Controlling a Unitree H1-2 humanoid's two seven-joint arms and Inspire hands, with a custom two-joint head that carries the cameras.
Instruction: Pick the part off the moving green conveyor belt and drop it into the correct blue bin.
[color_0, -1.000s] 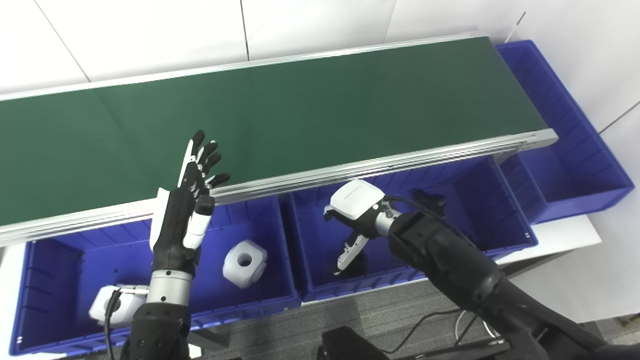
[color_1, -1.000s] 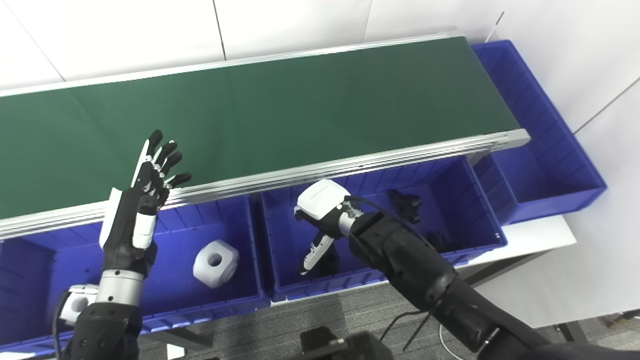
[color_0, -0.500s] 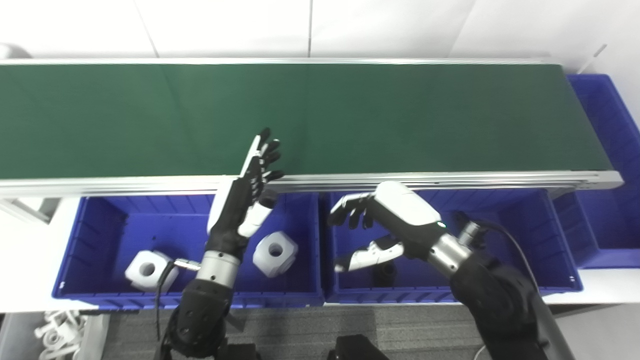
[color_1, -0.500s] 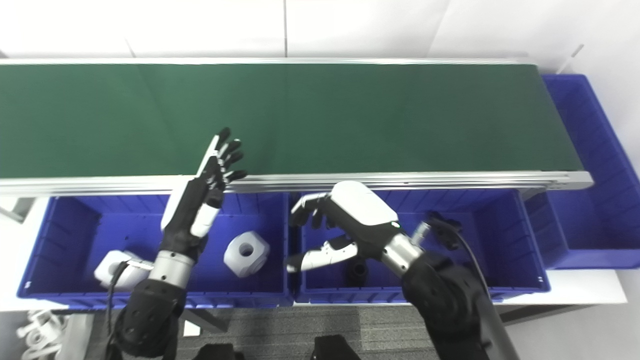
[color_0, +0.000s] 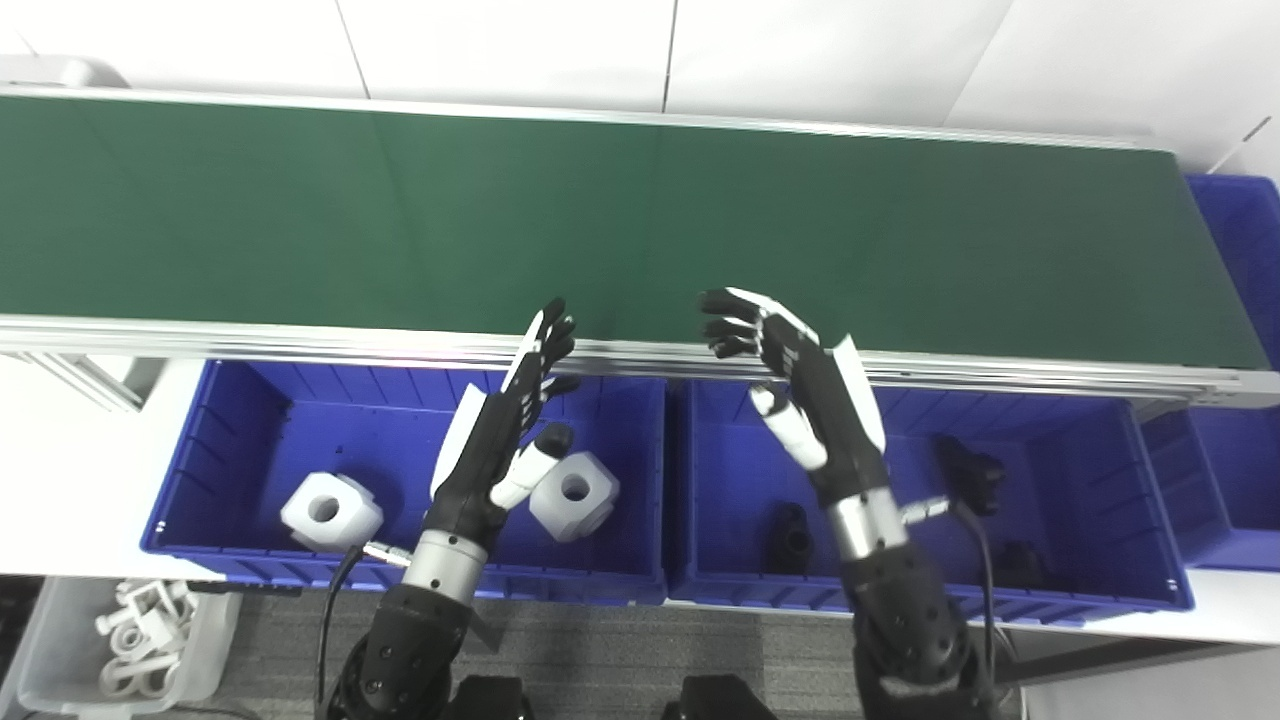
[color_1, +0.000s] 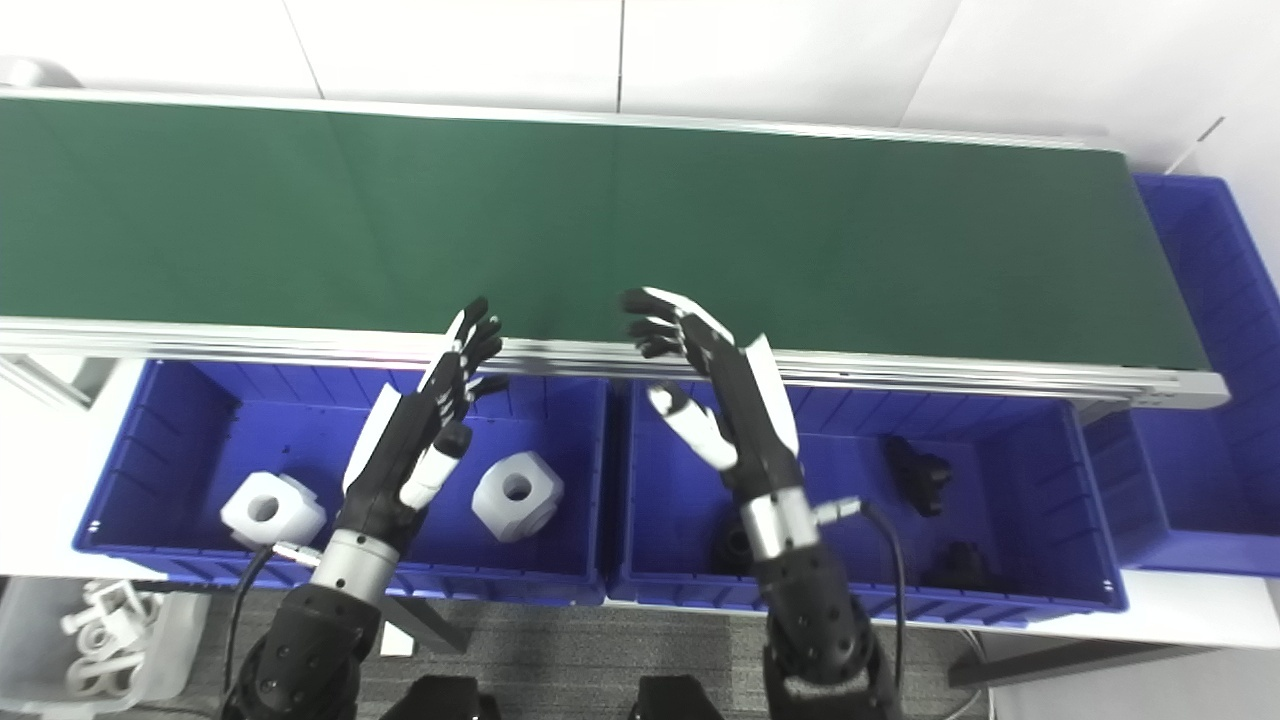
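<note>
The green conveyor belt (color_0: 600, 220) runs across the view and carries no part that I can see. My left hand (color_0: 505, 425) is open, raised over the left blue bin (color_0: 240, 555), with its fingertips at the belt's near rail. My right hand (color_0: 800, 375) is also open and holds nothing; it stands over the middle blue bin (color_0: 1100, 590), fingers reaching the rail. Two white cube parts with holes (color_0: 330, 510) (color_0: 573, 493) lie in the left bin. Three black parts (color_0: 790, 535) (color_0: 968, 470) (color_0: 1015, 560) lie in the middle bin.
A third blue bin (color_0: 1230, 500) sits at the belt's right end. A clear box of white parts (color_0: 130, 640) stands on the floor at the lower left. The aluminium rail (color_0: 300, 345) separates belt and bins. White wall lies behind the belt.
The camera swung left, shifting the whole picture. My right hand rose out of the middle bin and turned upright with its fingers spread at the rail. The left hand kept its raised pose.
</note>
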